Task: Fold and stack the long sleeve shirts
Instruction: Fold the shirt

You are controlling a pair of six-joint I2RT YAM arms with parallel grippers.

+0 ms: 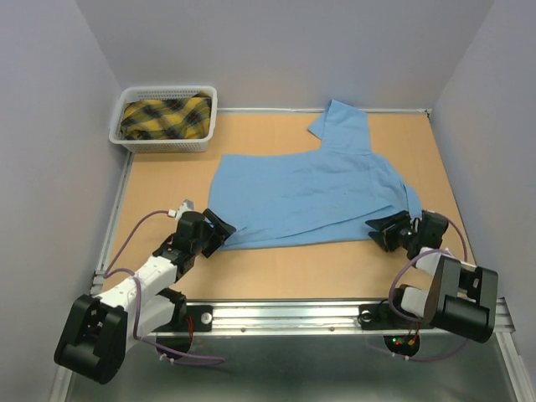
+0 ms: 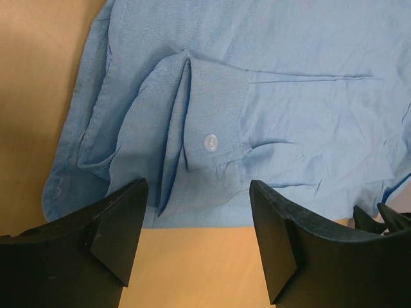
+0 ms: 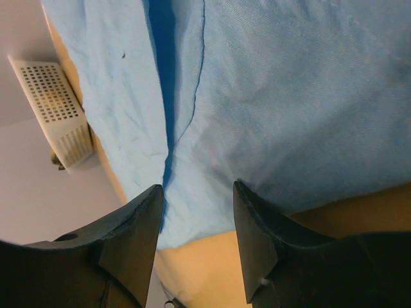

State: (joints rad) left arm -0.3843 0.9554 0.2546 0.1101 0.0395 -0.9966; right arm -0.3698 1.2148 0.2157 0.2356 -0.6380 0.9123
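Observation:
A light blue long sleeve shirt [image 1: 310,188] lies partly folded on the table, one sleeve reaching to the far edge. My left gripper [image 1: 219,231] is open at the shirt's near-left corner. In the left wrist view its fingertips are over the shirt's edge just short of the buttoned cuff [image 2: 209,122]. My right gripper [image 1: 381,232] is open at the shirt's near-right corner. In the right wrist view the shirt's edge [image 3: 212,192] lies between its fingers [image 3: 138,221]. Neither gripper holds anything.
A white basket [image 1: 126,134] at the far left holds a folded yellow and black plaid shirt [image 1: 166,117]; the basket also shows in the right wrist view [image 3: 54,109]. Walls close in the table on three sides.

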